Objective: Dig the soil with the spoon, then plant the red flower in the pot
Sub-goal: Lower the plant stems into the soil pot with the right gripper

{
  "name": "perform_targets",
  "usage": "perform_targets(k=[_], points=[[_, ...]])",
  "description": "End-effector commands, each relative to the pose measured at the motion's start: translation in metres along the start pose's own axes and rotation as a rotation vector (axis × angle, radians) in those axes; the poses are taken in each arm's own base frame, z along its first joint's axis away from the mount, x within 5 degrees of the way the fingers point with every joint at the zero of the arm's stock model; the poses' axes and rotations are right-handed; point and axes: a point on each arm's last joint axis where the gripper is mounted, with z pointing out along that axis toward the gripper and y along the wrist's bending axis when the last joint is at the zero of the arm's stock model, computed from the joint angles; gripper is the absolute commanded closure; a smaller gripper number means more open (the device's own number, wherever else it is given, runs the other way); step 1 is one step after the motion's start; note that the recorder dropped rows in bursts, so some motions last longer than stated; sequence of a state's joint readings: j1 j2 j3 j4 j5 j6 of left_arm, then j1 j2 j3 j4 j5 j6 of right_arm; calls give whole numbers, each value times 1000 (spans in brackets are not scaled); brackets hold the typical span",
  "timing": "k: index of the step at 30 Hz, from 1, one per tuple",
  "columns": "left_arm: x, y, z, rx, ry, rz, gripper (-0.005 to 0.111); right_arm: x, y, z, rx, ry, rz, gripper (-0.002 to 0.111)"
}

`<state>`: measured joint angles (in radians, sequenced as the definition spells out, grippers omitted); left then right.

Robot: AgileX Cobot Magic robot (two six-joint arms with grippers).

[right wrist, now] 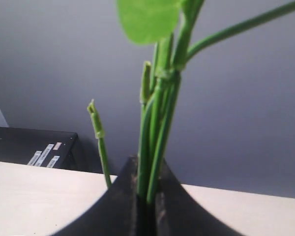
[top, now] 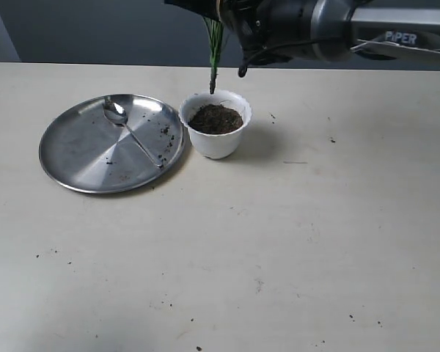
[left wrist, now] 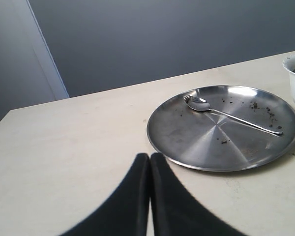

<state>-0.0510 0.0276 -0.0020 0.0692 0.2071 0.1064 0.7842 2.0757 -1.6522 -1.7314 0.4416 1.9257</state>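
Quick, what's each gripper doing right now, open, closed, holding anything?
Left gripper: jaws closed, holding nothing, away from the spoon.
Right gripper: jaws closed on the red flower stems.

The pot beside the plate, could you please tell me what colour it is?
White; the pot shows best in the exterior view.

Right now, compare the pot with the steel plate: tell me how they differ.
The pot is white, small and deep with a wavy rim; the plate is shiny steel, far wider, flat and shallow. The pot is filled with dark soil; the plate carries only scattered crumbs and the spoon. Green stems hang over the pot, nothing over the plate. Both are round and stand side by side on the table.
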Motion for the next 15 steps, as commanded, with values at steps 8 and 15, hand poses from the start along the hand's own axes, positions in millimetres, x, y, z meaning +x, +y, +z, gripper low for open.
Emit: perform_targets(k=[8,15], points=[[0,0,0,0,-8,-4,106,35,-2,24,60,42,-31,108],[0,0,0,0,-8,-4,106,47,3,26,69,56,-35,108]])
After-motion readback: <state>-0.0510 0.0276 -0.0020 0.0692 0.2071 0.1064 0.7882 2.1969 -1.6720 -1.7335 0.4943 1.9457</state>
